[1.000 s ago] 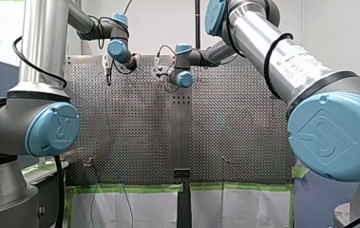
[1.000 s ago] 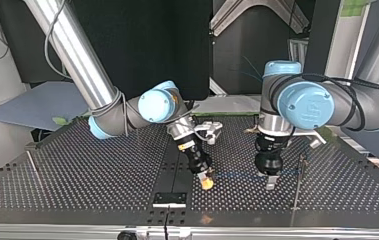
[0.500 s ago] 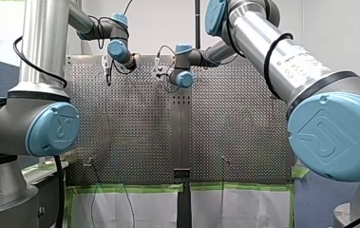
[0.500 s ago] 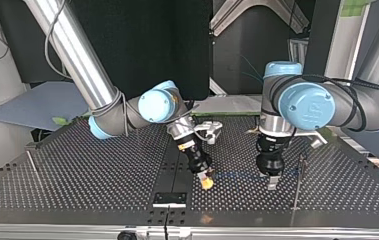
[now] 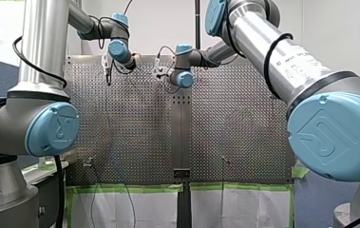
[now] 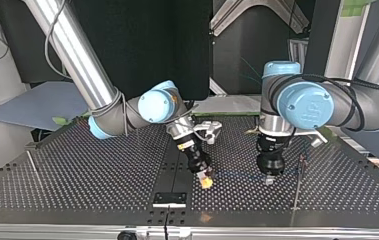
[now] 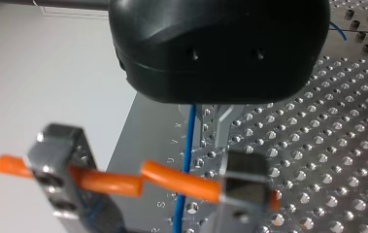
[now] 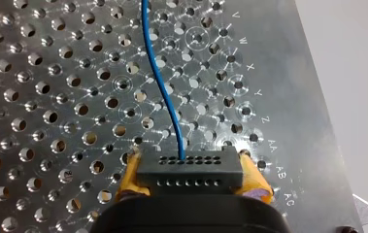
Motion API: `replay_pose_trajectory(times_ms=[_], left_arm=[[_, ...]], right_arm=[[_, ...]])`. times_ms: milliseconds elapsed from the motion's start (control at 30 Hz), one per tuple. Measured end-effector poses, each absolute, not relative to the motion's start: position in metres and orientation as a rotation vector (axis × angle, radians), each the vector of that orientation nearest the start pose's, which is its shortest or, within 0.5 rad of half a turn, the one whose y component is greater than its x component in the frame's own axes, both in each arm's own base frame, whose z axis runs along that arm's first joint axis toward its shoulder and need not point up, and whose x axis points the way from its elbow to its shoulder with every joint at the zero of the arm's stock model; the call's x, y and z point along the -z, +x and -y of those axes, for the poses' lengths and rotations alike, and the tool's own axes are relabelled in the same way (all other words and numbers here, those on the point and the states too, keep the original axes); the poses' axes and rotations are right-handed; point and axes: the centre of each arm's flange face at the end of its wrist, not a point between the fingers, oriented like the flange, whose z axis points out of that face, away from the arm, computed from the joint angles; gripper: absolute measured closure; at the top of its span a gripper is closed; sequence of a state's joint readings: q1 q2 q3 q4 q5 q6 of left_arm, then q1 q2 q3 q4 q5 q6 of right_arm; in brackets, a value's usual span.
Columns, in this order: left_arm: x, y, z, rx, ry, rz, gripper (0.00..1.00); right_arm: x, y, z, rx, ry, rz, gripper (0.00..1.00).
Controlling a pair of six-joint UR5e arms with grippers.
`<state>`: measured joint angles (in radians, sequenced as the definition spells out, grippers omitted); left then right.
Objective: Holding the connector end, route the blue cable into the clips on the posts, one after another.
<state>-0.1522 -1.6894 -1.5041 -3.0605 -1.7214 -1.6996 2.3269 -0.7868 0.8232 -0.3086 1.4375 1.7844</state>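
In the top view the blue cable (image 6: 237, 174) runs level over the perforated table (image 6: 87, 175) between both grippers. My right gripper (image 6: 206, 181) is shut with its yellow pads (image 8: 252, 177) on the black connector (image 8: 190, 170), and the cable (image 8: 159, 73) leads away ahead of it. My left gripper (image 6: 269, 179) stands upright over the cable beside a thin post (image 6: 298, 182). Its metal fingers (image 7: 223, 124) are spread apart at the cable (image 7: 187, 145). Orange clip pieces (image 7: 176, 177) on metal blocks (image 7: 58, 174) sit ahead of it.
Another thin post (image 6: 32, 162) stands at the top view's left. A black bracket (image 6: 169, 198) sits at the table's near edge in that view. In the front view two small posts (image 5: 88, 163) (image 5: 224, 160) stand near the green-taped edge.
My left gripper's fingers have opened at the cable. My right gripper has stayed shut on the connector, shifted only slightly.
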Motion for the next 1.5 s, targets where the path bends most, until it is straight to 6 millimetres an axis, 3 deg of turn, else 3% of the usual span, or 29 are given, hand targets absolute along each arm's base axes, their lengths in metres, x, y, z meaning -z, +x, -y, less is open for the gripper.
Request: replay_pose_trajectory(times_ms=[33,667,900,1100,1500], left_arm=[[-0.467,0.519,0.199,0.107,-0.102,-1.539,1.00],[-0.467,0.519,0.198,0.098,-0.113,-1.539,1.00],[-0.464,0.518,0.205,0.104,-0.106,-1.546,1.00],[-0.439,0.523,0.219,0.077,-0.085,-1.604,1.00],[-0.373,0.526,0.271,0.047,-0.047,-1.714,1.00]], right_arm=[[-0.379,0.665,0.492,2.781,-1.991,-0.905,1.00],[-0.374,0.662,0.496,2.769,-2.004,-0.920,1.00],[-0.359,0.655,0.500,2.732,-2.040,-0.955,1.00],[-0.337,0.646,0.505,2.683,-2.083,-0.998,1.00],[-0.302,0.631,0.509,2.608,-2.163,-1.059,1.00]])
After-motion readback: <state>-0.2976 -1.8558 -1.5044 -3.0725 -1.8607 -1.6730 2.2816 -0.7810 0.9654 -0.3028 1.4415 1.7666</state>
